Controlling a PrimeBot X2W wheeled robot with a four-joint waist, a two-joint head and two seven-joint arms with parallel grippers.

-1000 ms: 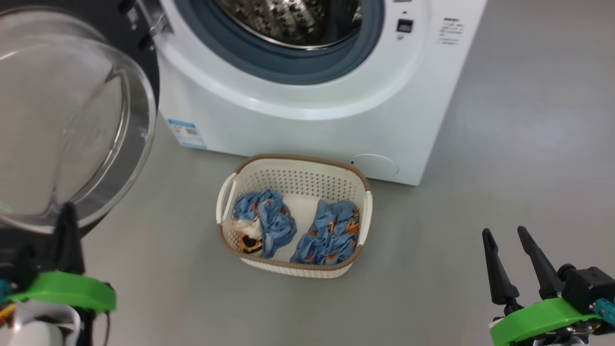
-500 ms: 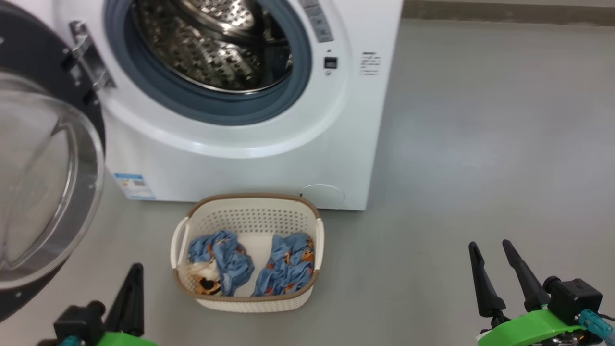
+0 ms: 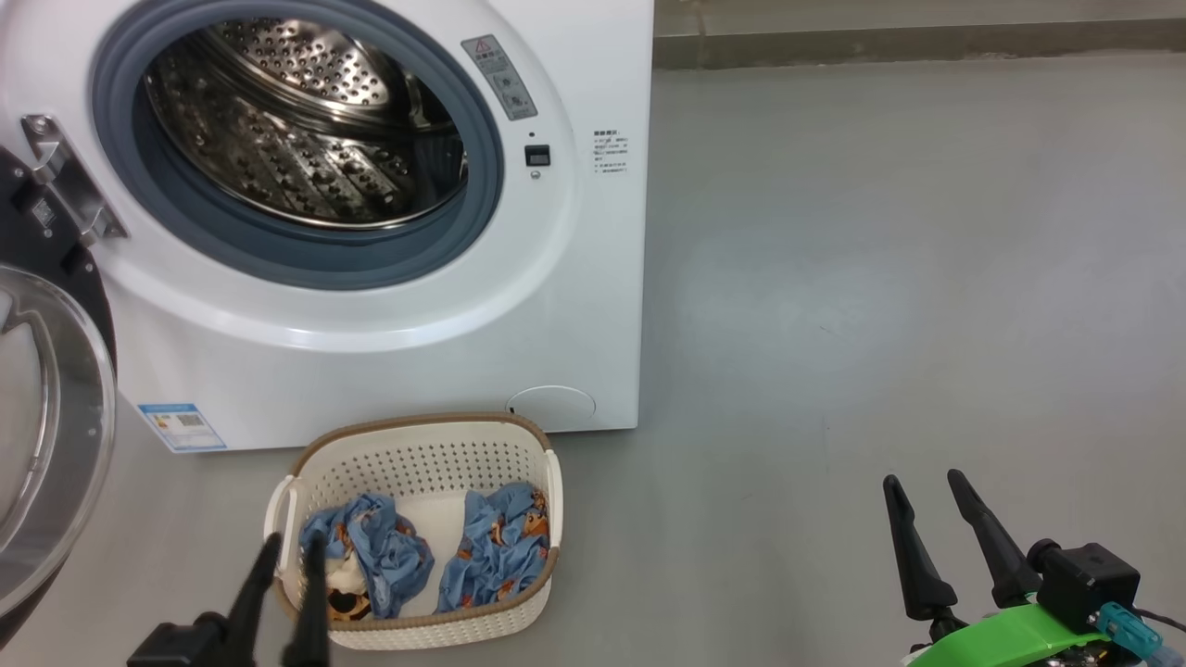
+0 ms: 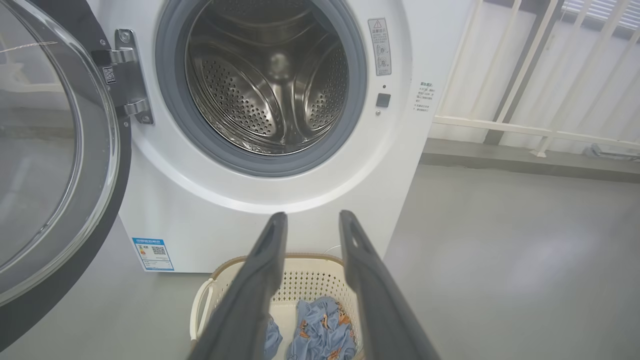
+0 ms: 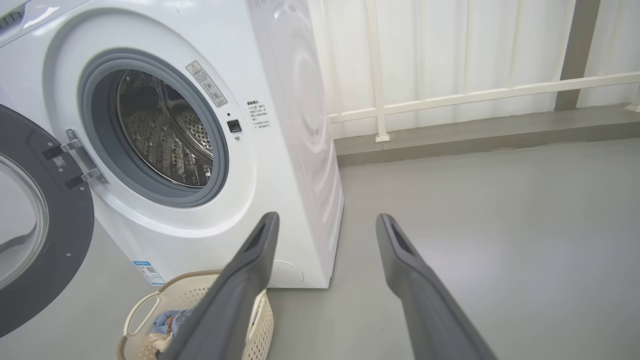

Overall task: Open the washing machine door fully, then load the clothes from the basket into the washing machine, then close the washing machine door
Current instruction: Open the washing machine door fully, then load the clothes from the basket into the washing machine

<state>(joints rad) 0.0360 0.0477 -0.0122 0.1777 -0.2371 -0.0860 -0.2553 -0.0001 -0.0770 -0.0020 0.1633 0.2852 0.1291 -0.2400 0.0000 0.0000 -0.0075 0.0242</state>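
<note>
Head view gives us the washing machine [image 3: 389, 371] at the far left, its front turned toward us and its steel drum [image 3: 296, 130] bare inside the grey-blue seal [image 3: 306, 264]. The washing machine door [image 3: 46, 417] hangs swung out to the left on a metal hinge [image 3: 65, 190], its glass bowl bulging at the left edge, so it stands beside the drum mouth and off it. A blue label sticker [image 3: 181, 426] sits low on the machine's front at the left, and a round cover [image 3: 551, 403] low at the right. Grey floor [image 3: 880, 278] spreads away to the right. In the right wrist view a white railing [image 5: 450, 95] runs along the far wall.

We see the basket [image 3: 417, 424] on the floor just in front of the machine, below the drum mouth. The clothes [image 3: 496, 547] lie inside as two bundles side by side, a pale strip of basket bottom between them.

At the near left, the left gripper [image 3: 294, 539] points away from us. Its two fingers cross in front of the basket's near-left corner, a narrow gap apart, with nothing between them. We cannot tell whether they touch the rim. The right gripper [image 3: 923, 478] sits at the near right over bare floor, well apart from the basket, fingers spread wide and empty.
</note>
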